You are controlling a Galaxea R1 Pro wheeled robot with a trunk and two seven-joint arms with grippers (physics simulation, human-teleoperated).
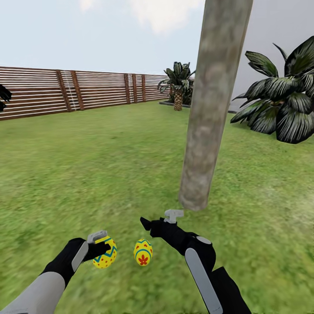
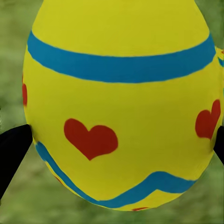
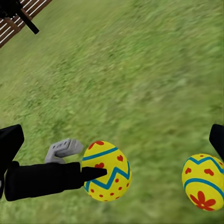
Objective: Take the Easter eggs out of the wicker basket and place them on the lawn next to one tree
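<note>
Left gripper (image 1: 101, 245) pinching one egg (image 1: 105, 253), second egg (image 1: 143, 252) on lawn (image 1: 109, 165) near tree (image 1: 209, 131), right gripper (image 1: 159, 220) fingers spread.

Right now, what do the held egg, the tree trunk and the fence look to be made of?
Egg in the left claw: the egg looks hard and smooth with a painted finish, judging by its flat yellow with crisp blue bands and red hearts; the material beneath is unclear. Tree trunk: smooth bark, mottled grey-brown. Fence: brown horizontal wooden slats on posts.

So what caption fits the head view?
Left gripper holding an Easter egg near the tree; another egg on the lawn.
</note>
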